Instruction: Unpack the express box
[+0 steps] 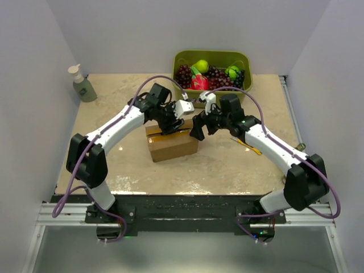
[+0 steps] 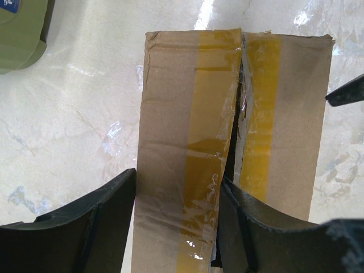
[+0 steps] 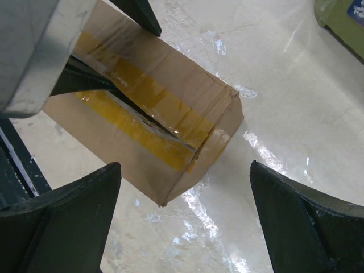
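The beige table (image 1: 227, 165) fills the middle of the top view, with the green bin (image 1: 182, 57) of fruit at its upper centre and a soap bottle (image 1: 82, 85) at the upper left. The express box (image 1: 173, 149) lies at the centre of the frame, just below the bin, its long taped top facing up. Both arms arch in over it from the lower corners. The left gripper (image 1: 169, 125) sits on the box top, partly closed across one flap: in the left wrist view one finger (image 2: 85, 227) stands against the outer long edge and the other (image 2: 256, 227) is pushed into the split seam (image 2: 240, 114), so it seems to have hold of that flap. The right gripper (image 3: 185, 227) hovers just off the box's right end, jaws spread as wide as they go and holding nothing. The yellowish tape (image 2: 205, 114) is already torn along the seam, yet clear film looks to bridge parts of the gap. The step in hand is likely folding that flap open. To do it well, the left arm should swing the flap up and outward about its hinge edge rather than pull straight up, which could lift the whole light carton. The free claw could press down on the other flap or the end of the box to steady it.
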Controlling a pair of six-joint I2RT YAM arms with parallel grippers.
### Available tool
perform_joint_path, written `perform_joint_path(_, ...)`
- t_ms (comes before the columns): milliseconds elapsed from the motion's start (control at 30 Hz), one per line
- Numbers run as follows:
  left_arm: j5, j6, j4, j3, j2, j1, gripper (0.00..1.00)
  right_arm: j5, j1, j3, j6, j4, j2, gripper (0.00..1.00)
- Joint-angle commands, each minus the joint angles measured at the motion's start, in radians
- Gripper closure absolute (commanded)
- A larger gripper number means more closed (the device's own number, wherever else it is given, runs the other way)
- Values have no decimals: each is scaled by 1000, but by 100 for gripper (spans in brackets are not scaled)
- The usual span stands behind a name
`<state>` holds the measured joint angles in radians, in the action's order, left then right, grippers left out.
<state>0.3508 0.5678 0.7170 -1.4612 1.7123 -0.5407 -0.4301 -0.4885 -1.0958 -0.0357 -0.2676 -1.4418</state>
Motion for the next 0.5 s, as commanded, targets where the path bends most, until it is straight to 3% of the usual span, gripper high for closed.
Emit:
perform_joint_path(0, 76, -37, -7, -51, 3, 13, 41, 69, -13, -10, 83, 40, -18, 1)
perform_joint_path(233, 149, -39, 15, -47, 6, 30, 44, 146, -13, 14, 120, 61, -121, 1)
perform_joint_path(467, 214, -43, 48, -70, 23, 105, 65, 166, -19, 77, 76, 34, -101, 2)
